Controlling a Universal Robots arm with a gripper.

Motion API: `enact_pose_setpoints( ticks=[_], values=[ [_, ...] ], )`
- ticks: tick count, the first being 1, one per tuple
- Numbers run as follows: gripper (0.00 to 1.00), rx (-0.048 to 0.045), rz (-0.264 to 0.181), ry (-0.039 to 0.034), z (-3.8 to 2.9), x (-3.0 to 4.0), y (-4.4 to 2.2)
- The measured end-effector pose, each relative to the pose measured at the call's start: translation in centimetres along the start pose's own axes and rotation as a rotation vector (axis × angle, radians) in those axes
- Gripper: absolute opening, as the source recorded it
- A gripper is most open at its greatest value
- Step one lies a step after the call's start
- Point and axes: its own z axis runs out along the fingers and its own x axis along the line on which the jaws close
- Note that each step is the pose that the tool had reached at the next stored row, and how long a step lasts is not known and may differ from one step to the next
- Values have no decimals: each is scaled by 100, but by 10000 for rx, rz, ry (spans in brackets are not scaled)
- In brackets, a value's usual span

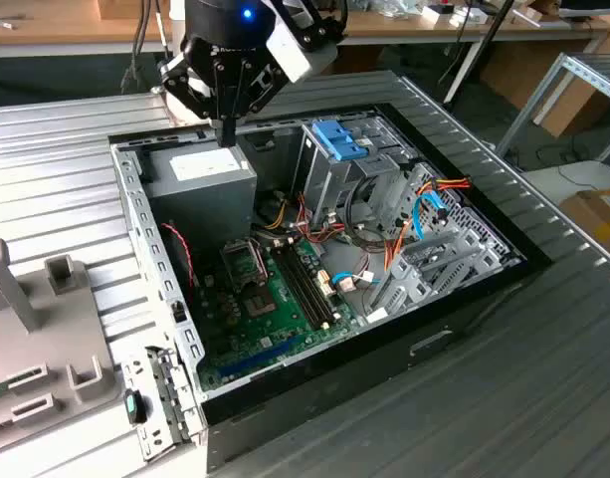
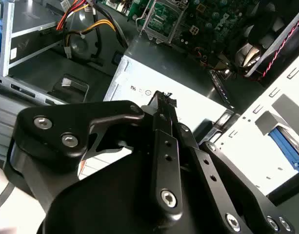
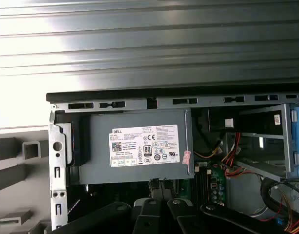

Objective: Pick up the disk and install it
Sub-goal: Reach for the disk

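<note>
1. writing: the grey power supply box [image 1: 200, 184] carries a white label [image 3: 144, 146] packed with small black print and rows of round marks. a small pink sticker [image 3: 187, 157] sits at the label's corner.
2. pose: the black arm [image 1: 235, 40], with a blue light on it, hangs in the upper middle of the exterior view. the gripper [image 1: 226, 139] points straight down over the labelled top of the power supply box. its jaws are pressed together with nothing between them. whether the tips touch the box cannot be told.
3. the disk [image 2: 286, 144] shows as a blue-framed, silver-grey slab in an opening of a pale fixture. it lies beyond the case's perforated side wall, well apart from the jaws.
4. materials:
   - the case [image 1: 135, 219] is open-topped sheet metal with punched slots and a black rim.
   - a green motherboard [image 1: 275, 299] lies flat on its floor, lower centre of the exterior view.
   - the bare metal drive cage [image 1: 334, 179] stands to the right of the power supply box, topped by a blue plastic latch [image 1: 339, 137].
   - orange, yellow and red wires [image 1: 449, 184] curl beside the cage.
   - the worktop [image 1: 56, 179] is ribbed, shiny metal.
   - a matte grey fixture [image 1: 46, 339] with slots fills the lower left of the exterior view.
</note>
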Motion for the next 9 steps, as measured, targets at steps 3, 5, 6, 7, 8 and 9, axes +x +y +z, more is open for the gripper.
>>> enact_pose_setpoints(
  ticks=[3, 5, 6, 7, 8, 9],
  values=[
    [11, 0, -1, 0, 0, 0, 0],
    [11, -1, 0, 0, 0, 0, 0],
    [11, 0, 0, 0, 0, 0, 0],
    [11, 0, 0, 0, 0, 0, 0],
    [11, 0, 0, 0, 0, 0, 0],
    [11, 0, 0, 0, 0, 0, 0]
  ],
)
